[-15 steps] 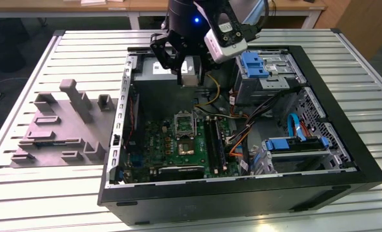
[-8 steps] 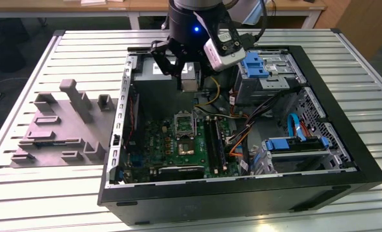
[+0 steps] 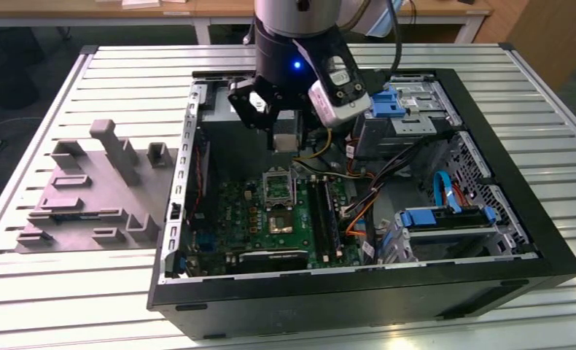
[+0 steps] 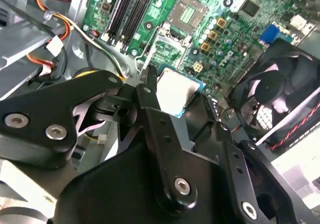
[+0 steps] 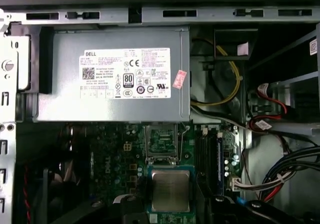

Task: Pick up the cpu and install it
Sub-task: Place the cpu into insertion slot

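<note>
The cpu (image 4: 175, 92) is a small square chip with a silvery top and a green edge. My gripper (image 4: 176, 98) is shut on it, one black finger (image 4: 147, 92) against each side. In the first wrist view the cpu (image 5: 171, 190) hangs over the green motherboard, just beside the open socket frame (image 5: 161, 143). The exterior view has the gripper (image 3: 284, 140) inside the open computer case, well above the board. There it hangs a little toward the back of the case from the socket (image 3: 280, 219). The cpu touches nothing but the fingers.
A grey power supply (image 5: 115, 74) fills the case's back wall. Memory sticks (image 3: 319, 211) and loose cables (image 3: 366, 197) lie at the exterior view's right of the socket. Blue drive bays (image 3: 444, 219) stand further that way. A black fan (image 4: 280, 94) is nearby. A grey fixture plate (image 3: 89, 197) lies outside the case.
</note>
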You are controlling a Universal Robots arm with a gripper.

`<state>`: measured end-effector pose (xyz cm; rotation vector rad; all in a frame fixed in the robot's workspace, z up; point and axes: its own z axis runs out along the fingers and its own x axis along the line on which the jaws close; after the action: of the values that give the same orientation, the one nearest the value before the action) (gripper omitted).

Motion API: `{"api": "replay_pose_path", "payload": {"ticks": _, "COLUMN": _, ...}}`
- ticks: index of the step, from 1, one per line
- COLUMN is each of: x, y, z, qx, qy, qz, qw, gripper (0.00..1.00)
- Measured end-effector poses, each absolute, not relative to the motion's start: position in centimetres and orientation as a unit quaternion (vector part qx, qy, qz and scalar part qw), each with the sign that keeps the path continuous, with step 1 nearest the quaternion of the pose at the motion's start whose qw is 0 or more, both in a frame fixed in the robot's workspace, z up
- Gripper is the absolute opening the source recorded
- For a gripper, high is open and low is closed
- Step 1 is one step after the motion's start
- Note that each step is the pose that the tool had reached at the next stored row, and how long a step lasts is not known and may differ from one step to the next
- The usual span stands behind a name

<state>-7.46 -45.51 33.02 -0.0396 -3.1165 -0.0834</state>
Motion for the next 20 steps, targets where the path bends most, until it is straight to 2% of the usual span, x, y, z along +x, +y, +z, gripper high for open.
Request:
{"api": "replay_pose_path", "payload": {"ticks": 8, "x": -7.5, "y": -45.7, "z": 32.1, "qx": 0.004, "qy": -1.0, "qz": -0.026, "qw": 0.012, "gripper": 0.47}}
{"api": "replay_pose_path", "payload": {"ticks": 13, "x": -7.5, "y": -45.7, "z": 31.9, "qx": 0.006, "qy": -1.0, "qz": -0.003, "qw": 0.013, "gripper": 0.47}}
{"api": "replay_pose_path", "payload": {"ticks": 20, "x": -7.5, "y": -45.7, "z": 30.7, "qx": 0.005, "qy": -1.0, "qz": -0.002, "qw": 0.013, "gripper": 0.47}}
